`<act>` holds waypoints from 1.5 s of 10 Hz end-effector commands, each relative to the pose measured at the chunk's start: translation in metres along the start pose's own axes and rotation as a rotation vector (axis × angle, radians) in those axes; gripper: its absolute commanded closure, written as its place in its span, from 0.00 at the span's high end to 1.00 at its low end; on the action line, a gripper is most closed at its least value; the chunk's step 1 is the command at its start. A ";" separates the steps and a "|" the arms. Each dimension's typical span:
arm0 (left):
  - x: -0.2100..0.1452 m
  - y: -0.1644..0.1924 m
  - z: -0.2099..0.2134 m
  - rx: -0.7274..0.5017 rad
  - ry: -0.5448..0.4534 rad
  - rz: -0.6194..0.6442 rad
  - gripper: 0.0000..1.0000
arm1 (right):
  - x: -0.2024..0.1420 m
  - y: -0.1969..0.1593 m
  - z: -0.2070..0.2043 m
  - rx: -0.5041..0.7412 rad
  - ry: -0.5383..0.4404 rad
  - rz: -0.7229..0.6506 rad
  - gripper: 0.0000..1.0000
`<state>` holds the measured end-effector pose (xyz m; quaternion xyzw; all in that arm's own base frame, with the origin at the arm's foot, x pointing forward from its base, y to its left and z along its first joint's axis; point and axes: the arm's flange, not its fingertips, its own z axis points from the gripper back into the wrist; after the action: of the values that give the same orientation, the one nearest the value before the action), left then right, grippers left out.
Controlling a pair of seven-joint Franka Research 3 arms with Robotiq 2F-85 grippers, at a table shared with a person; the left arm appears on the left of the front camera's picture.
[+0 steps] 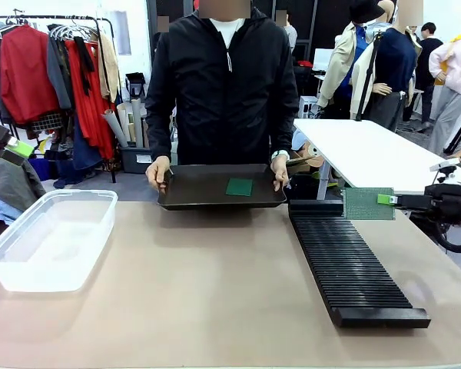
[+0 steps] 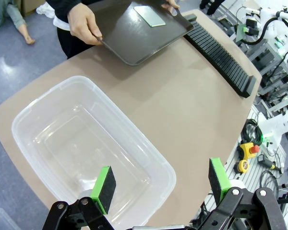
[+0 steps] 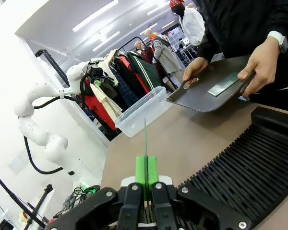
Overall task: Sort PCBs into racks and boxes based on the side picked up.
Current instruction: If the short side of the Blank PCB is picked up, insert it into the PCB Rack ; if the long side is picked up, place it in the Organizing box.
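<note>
Tan surface, clothes rail behind: right jaws clamp a PCB by one end. It stands on edge, long axis level and parallel to the slots, above the rack's near half. Likely slotting, so next align and lower straight. Left jaws gape over the box.

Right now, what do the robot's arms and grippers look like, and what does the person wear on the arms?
The left gripper and right gripper are black, with jointed links, silver bolts and bright green pads. The left arm is white, in rounded segments, with a black cable looping beside it. The person wears a black zip jacket with long sleeves and a pale watch strap.
</note>
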<state>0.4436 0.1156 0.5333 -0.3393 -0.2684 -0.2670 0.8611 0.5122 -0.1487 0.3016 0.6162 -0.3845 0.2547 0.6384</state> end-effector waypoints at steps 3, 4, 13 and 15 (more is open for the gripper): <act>0.000 -0.002 0.000 -0.007 -0.004 0.003 1.00 | 0.000 0.000 0.000 0.000 0.000 0.000 0.00; 0.000 -0.002 0.000 -0.007 -0.004 0.003 1.00 | -0.005 -0.006 -0.010 0.032 0.026 -0.016 0.00; 0.000 -0.002 0.000 -0.007 -0.004 0.003 1.00 | -0.047 -0.011 -0.018 0.134 0.097 0.169 0.00; 0.000 -0.002 0.000 -0.007 -0.004 0.003 1.00 | -0.056 -0.010 -0.020 0.128 0.122 0.202 0.00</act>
<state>0.4436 0.1156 0.5334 -0.3393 -0.2684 -0.2670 0.8611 0.4966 -0.1263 0.2546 0.6055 -0.3832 0.3592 0.5979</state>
